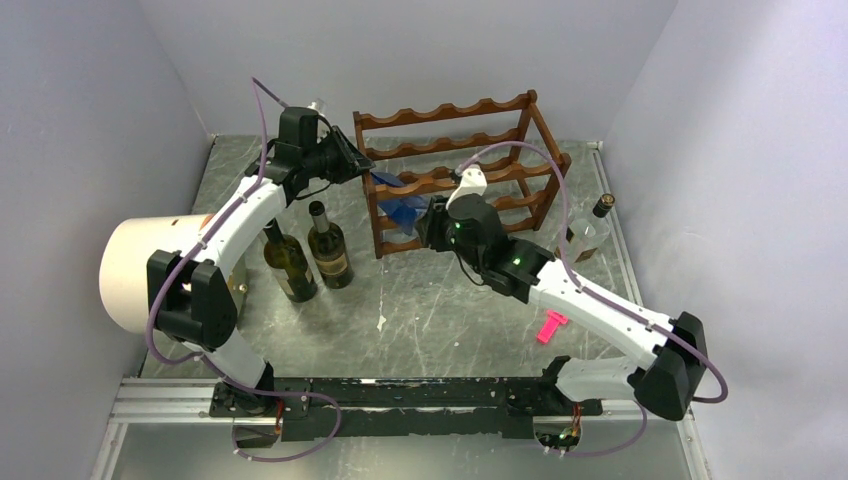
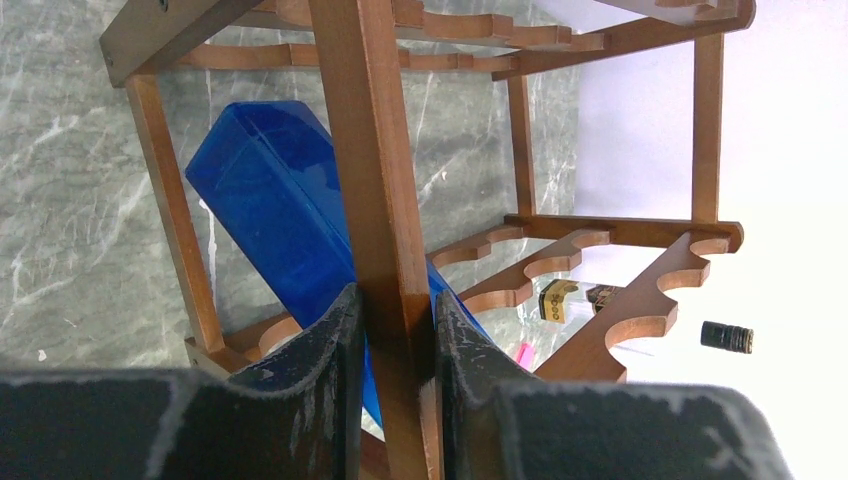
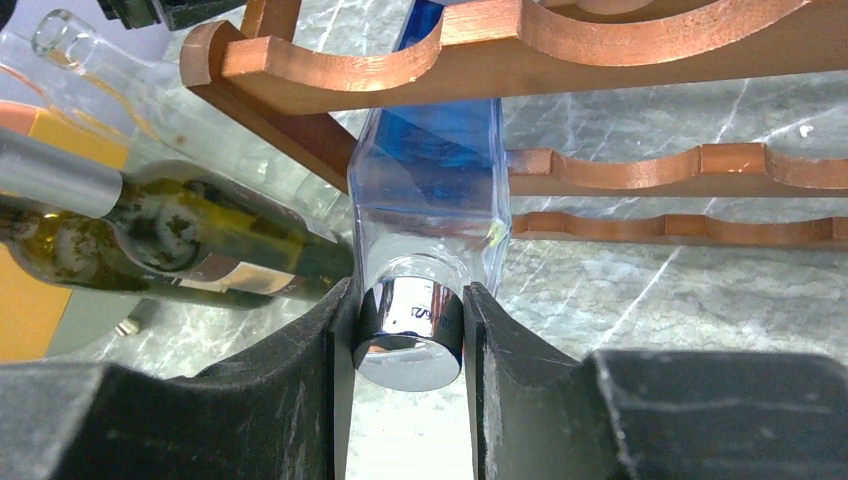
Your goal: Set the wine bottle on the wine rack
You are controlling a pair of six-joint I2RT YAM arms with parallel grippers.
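Observation:
The reddish-brown wine rack (image 1: 470, 150) stands at the back of the table. A blue square-bodied bottle (image 1: 400, 205) lies tilted in the rack's left end, its neck pointing out toward the front. My left gripper (image 1: 360, 165) is shut on the rack's top left side bar, with the blue bottle (image 2: 270, 190) just behind it. My right gripper (image 1: 428, 222) is shut on the bottle's shiny silver cap (image 3: 410, 325). The bottle's body (image 3: 430, 170) passes under a scalloped rail (image 3: 520, 50).
Two green wine bottles (image 1: 288, 265) (image 1: 328, 245) stand left of the rack. A clear bottle with a dark cap (image 1: 588, 235) stands at the rack's right. A large cream cylinder (image 1: 140, 275) sits at the left. A pink tag (image 1: 550, 326) lies on the table.

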